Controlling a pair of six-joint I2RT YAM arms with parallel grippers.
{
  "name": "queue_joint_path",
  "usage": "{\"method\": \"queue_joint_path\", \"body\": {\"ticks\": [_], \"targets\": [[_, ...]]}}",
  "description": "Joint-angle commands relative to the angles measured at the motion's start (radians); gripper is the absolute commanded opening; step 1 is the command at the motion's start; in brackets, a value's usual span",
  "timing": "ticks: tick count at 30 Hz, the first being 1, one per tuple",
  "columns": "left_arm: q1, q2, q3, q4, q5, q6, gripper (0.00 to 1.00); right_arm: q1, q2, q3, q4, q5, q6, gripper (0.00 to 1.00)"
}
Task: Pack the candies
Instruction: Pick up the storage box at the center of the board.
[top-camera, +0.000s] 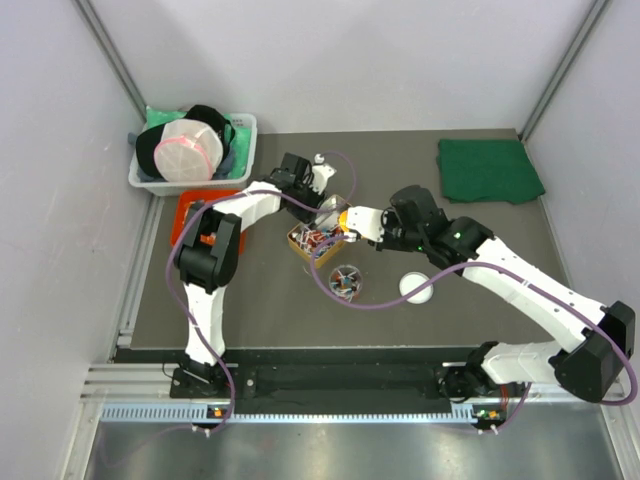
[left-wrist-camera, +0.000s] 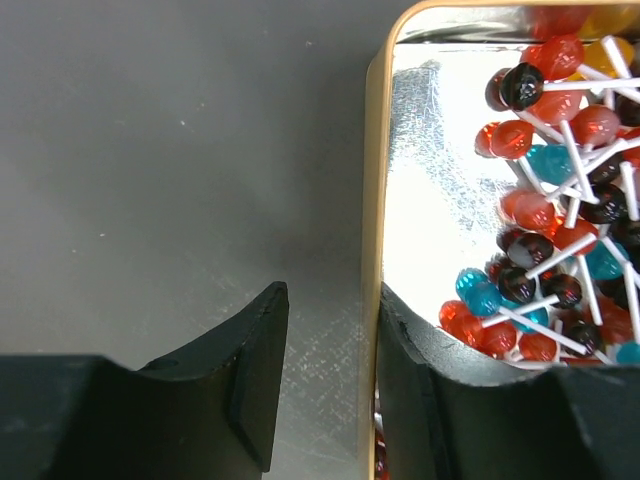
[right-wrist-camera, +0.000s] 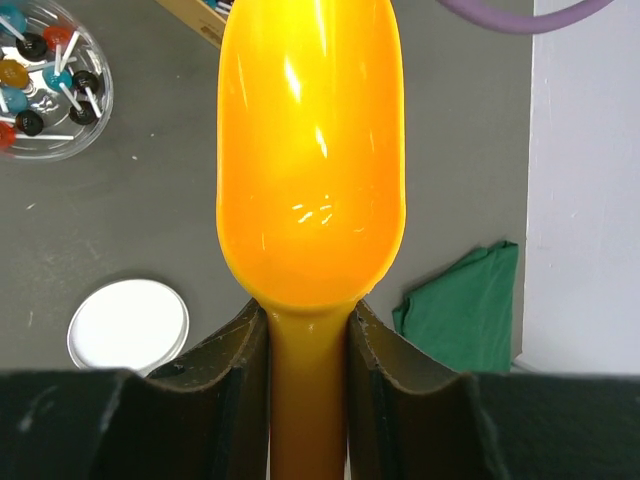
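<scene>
So the left gripper is partly open and straddles the rim of the tin. One finger is inside against the wall, the other is outside with a gap, so it's not clamping anything. The candies are little lollipops with red, blue and dark heads on white sticks, piled in the tin's far side. The right gripper is closed tight on the handle of the orange scoop, and the bowl looks empty from here. Past it on the worktop are a clear cup with a few more candies, a white lid and a green cloth.
</scene>
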Motion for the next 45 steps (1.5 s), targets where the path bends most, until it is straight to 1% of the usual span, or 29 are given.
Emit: {"method": "queue_joint_path", "body": {"ticks": [1,7,8,11,12,14,15,17,19,20,25,26,29,45], "targets": [[-0.026,0.010,0.000,0.055,-0.071,0.023,0.44,0.014,-0.001,0.055,0.016,0.010,-0.013,0.00],[-0.052,0.028,0.000,0.075,-0.121,0.034,0.42,0.028,0.010,0.053,0.019,0.021,-0.015,0.00],[-0.056,0.032,0.000,0.078,-0.136,0.035,0.37,0.028,0.010,0.052,0.017,0.021,-0.016,0.00],[-0.062,0.038,0.002,0.077,-0.144,0.040,0.28,0.036,0.016,0.050,0.016,0.036,-0.027,0.00],[-0.065,0.039,0.002,0.078,-0.145,0.040,0.23,0.039,0.016,0.052,0.013,0.039,-0.031,0.00],[-0.066,0.042,0.000,0.074,-0.141,0.043,0.19,0.044,0.022,0.061,0.004,0.042,-0.038,0.00],[-0.066,0.044,0.002,0.074,-0.139,0.044,0.14,0.045,0.027,0.064,-0.002,0.045,-0.044,0.00],[-0.069,0.047,0.002,0.066,-0.139,0.046,0.09,0.051,0.036,0.076,-0.015,0.050,-0.051,0.00],[-0.072,0.047,0.005,0.063,-0.138,0.052,0.02,0.056,0.044,0.082,-0.021,0.068,-0.070,0.00],[-0.074,0.045,0.008,0.063,-0.139,0.053,0.00,0.062,0.051,0.091,-0.024,0.074,-0.077,0.00],[-0.077,0.029,0.035,0.049,-0.167,0.063,0.00,0.090,0.106,0.102,-0.042,0.154,-0.149,0.00],[-0.077,0.015,0.040,0.046,-0.171,0.064,0.00,0.102,0.117,0.098,-0.038,0.200,-0.178,0.00],[-0.077,-0.016,0.054,0.040,-0.182,0.069,0.00,0.116,0.163,0.090,-0.021,0.275,-0.234,0.00],[-0.138,-0.125,0.020,0.022,-0.197,0.096,0.00,0.123,0.356,0.174,0.014,0.406,-0.352,0.00]]}}
